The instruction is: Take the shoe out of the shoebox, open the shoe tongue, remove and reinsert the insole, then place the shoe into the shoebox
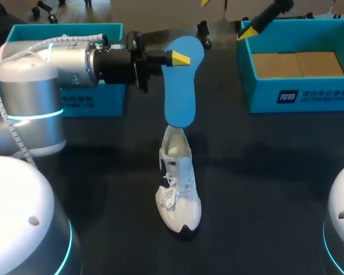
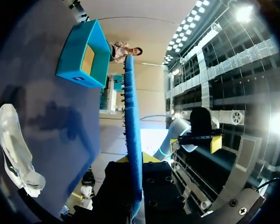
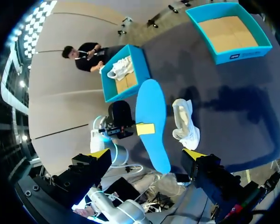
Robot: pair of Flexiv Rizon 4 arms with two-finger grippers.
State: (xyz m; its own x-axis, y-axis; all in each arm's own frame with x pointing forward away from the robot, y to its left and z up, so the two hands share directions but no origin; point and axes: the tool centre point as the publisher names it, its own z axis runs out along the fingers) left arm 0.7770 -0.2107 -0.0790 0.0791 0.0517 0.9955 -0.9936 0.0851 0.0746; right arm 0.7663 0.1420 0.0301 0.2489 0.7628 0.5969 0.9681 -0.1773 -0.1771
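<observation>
Left pincer (image 1: 180,58) clamps the flat blue foam insole (image 1: 180,97); centre its tip over the white sneaker's (image 1: 178,183) opening.

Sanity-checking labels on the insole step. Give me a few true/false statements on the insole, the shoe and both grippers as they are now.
1. The left gripper is shut on the flat blue foam insole. True.
2. The white lace-up sneaker sits inside the right teal shoebox. False: it stands on the dark table, outside both boxes.
3. The right gripper also grips the insole. False: it is open and empty.
4. The insole is fully out of the sneaker. True.
</observation>
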